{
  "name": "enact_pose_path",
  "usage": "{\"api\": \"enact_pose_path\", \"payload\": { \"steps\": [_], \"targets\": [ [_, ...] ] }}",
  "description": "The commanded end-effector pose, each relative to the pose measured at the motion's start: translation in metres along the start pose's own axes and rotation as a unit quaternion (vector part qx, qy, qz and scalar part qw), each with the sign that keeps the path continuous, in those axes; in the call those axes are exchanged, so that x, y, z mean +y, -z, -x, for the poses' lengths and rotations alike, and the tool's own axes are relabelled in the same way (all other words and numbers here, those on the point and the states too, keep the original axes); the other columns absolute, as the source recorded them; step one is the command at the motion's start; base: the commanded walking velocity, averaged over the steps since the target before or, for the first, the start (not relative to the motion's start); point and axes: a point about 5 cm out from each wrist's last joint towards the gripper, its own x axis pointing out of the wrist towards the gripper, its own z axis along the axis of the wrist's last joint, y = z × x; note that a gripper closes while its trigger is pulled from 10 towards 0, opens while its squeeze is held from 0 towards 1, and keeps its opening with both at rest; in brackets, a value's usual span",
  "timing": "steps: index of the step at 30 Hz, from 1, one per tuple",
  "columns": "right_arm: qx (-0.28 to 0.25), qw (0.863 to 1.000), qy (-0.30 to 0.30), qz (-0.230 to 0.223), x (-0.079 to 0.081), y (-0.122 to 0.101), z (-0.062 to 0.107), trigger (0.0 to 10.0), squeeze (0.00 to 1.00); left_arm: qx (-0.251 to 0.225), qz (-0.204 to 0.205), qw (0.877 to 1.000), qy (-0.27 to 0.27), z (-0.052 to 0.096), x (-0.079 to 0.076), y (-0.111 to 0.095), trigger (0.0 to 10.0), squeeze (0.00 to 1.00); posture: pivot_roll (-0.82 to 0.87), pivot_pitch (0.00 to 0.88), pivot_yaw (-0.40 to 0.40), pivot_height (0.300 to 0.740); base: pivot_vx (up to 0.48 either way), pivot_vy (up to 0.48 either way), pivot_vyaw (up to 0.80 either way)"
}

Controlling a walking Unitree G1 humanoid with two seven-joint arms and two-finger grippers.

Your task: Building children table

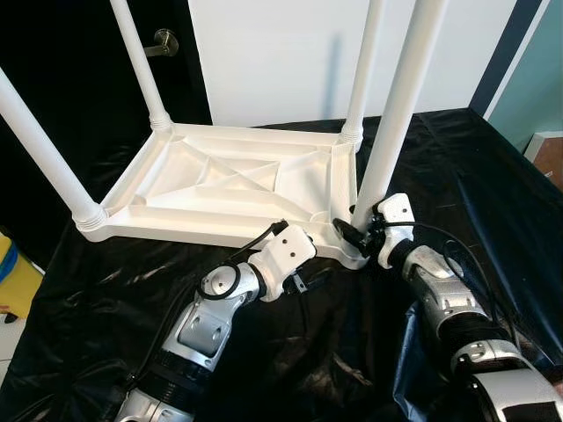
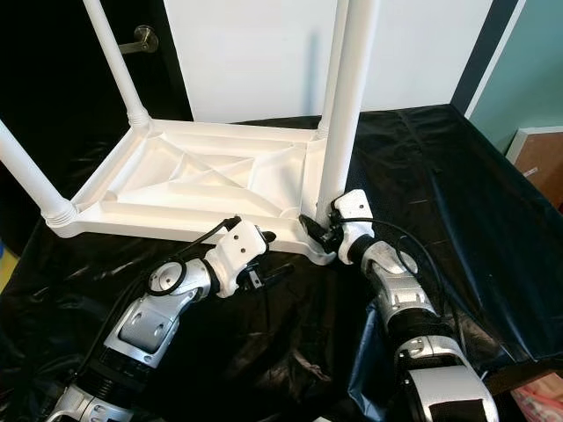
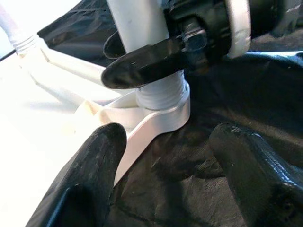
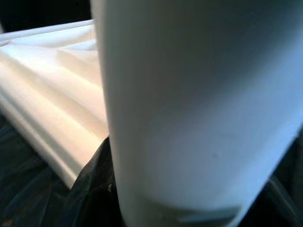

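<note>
A white plastic children's table [image 1: 220,185] lies upside down on the black sheet [image 1: 114,290], all its legs pointing up. My right gripper [image 1: 356,227] is shut on the near right leg [image 1: 400,105] just above its threaded socket at the table's corner. The left wrist view shows one right finger [image 3: 142,66] across the front of that leg [image 3: 142,28]. My left gripper [image 1: 312,277] is open and low over the sheet, just in front of the table's near edge and left of that corner. Nothing is between its fingers [image 3: 90,175].
The other legs stand at the near left [image 1: 44,149], far left [image 1: 141,61] and far right [image 1: 365,70] corners. A dark door with a handle [image 1: 163,41] and a white wall lie behind. A yellow object [image 1: 13,272] sits at the left edge, a box [image 1: 550,158] at far right.
</note>
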Motion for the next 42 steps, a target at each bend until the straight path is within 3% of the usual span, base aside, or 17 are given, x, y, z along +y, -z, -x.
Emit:
{"api": "enact_pose_path", "payload": {
  "steps": [1,6,8,12,17,31,32,42],
  "targets": [
    [0.033,0.998,0.045,-0.031,0.010,0.014,-0.001,10.0,0.00,-0.001,-0.009,0.999,-0.037,-0.002,0.006,-0.002,10.0,0.00,-0.02,0.000,0.013,0.740,0.000,0.000,0.00],
    [0.037,0.993,0.102,-0.052,0.016,0.014,-0.004,10.0,0.00,-0.001,-0.009,0.999,-0.035,-0.002,0.006,-0.002,10.0,0.00,-0.02,0.000,0.013,0.740,0.000,0.000,0.00],
    [0.034,0.978,0.191,-0.076,0.020,0.011,-0.007,10.0,0.00,-0.002,-0.010,0.999,-0.033,-0.002,0.005,-0.002,10.0,0.00,-0.02,0.000,0.017,0.740,0.000,0.000,0.00],
    [0.033,0.965,0.245,-0.092,0.029,0.009,-0.009,10.0,0.00,-0.001,-0.011,1.000,-0.029,-0.001,0.003,-0.002,10.0,0.00,-0.02,0.000,0.018,0.740,0.000,0.000,0.00],
    [0.032,0.964,0.241,-0.103,0.047,0.007,-0.014,10.0,0.00,0.000,-0.011,1.000,-0.025,-0.001,0.000,-0.001,10.0,0.00,-0.01,0.000,0.012,0.740,0.000,0.000,0.00],
    [0.034,0.964,0.245,-0.094,0.052,0.004,-0.014,10.0,0.00,0.001,-0.010,1.000,-0.026,-0.001,-0.002,-0.001,10.0,0.00,0.00,0.000,0.005,0.740,0.000,0.000,0.00],
    [0.025,0.965,0.244,-0.091,0.052,0.001,-0.013,10.0,1.00,0.001,-0.009,1.000,-0.026,0.000,-0.004,-0.001,10.0,0.00,0.00,0.000,0.000,0.740,0.000,0.000,0.00],
    [-0.033,0.980,0.183,-0.063,0.033,-0.006,0.007,10.0,1.00,0.003,-0.004,1.000,-0.022,0.001,-0.009,0.000,10.0,0.00,-0.01,0.000,0.000,0.740,0.000,0.000,0.00]
  ]
}}
